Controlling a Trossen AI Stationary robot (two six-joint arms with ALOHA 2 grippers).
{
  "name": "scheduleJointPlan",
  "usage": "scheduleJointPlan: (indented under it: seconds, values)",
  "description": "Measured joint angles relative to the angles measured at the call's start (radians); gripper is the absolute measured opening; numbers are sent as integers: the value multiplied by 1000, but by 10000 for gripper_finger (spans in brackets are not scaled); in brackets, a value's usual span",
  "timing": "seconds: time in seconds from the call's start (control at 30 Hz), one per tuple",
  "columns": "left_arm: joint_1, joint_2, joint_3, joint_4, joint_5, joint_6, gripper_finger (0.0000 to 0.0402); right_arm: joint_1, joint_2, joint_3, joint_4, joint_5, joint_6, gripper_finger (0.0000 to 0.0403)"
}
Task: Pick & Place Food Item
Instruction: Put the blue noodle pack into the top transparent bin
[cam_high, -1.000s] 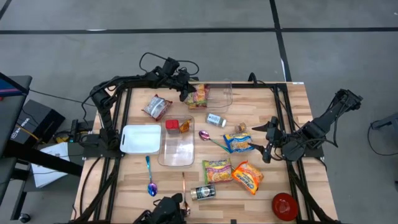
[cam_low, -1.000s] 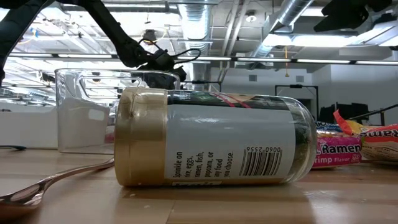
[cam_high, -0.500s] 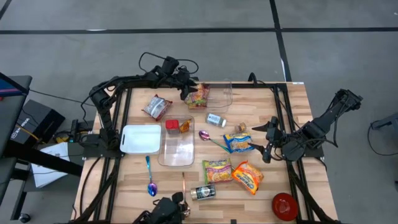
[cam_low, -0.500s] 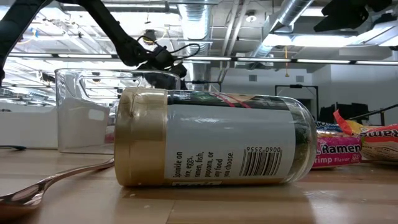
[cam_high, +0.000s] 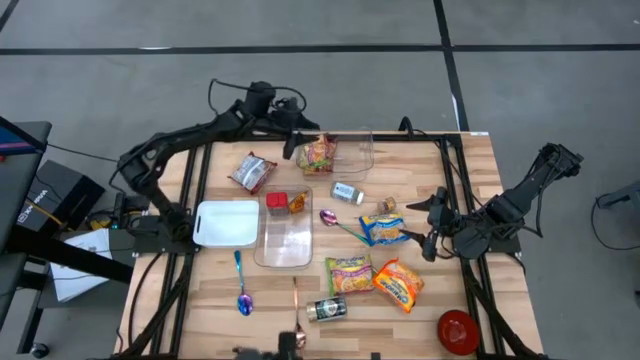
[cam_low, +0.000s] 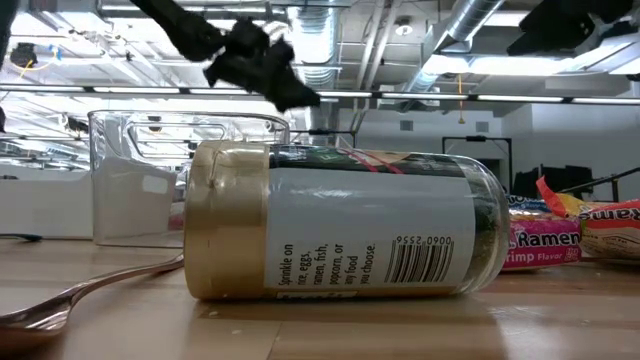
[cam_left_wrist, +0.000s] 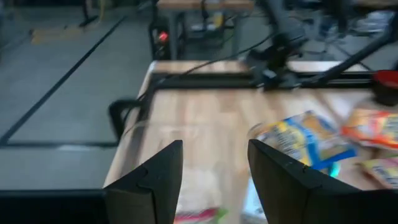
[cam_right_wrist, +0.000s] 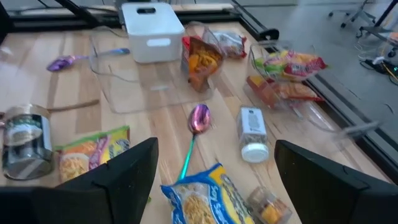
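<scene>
Across the table (cam_high: 470, 170), the biggest change we see is in the left arm: a second ago it was bent low over the clear container (cam_high: 366, 152) at the table's 12 o'clock edge, and now it has lifted and pulled back toward 10 o'clock. The low view shows it riding higher above the container than before. The bright snack packet (cam_high: 318, 154) it was pinching now lies in that container's near end, unheld.

The left gripper (cam_high: 291, 146) hangs just beside the packet at its 9 o'clock. In its wrist view the fingers (cam_left_wrist: 154, 177) stand apart with nothing between them.

We judge this placement done, with the arm free for another item. The right gripper (cam_high: 432, 225) waits at the 3 o'clock side, jaws spread and empty.
</scene>
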Motion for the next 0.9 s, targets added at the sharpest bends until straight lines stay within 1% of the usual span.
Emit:
scheduleJointPlan:
  seconds: [0.1,0.23,0.37,0.5,0.6,0.73,0.9]
  values:
    - [-45,-79,-49,30,17,9,175,0,0,0,-42,7,42,315]
    - [-110,-187,-173,82,16,29,175,0,0,0,-61,12,58,315]
    - [-180,-296,-321,216,7,28,175,2,0,0,-67,29,58,315]
    - [-256,-399,-457,387,-50,28,175,1,0,0,-70,34,58,315]
    - [-311,-468,-538,532,-91,28,176,1,0,0,-70,35,58,315]
    - [-374,-535,-614,680,-122,33,176,1,0,0,-70,35,59,315]
    - [-411,-593,-649,695,-139,32,177,1,10,-32,-34,29,34,315]
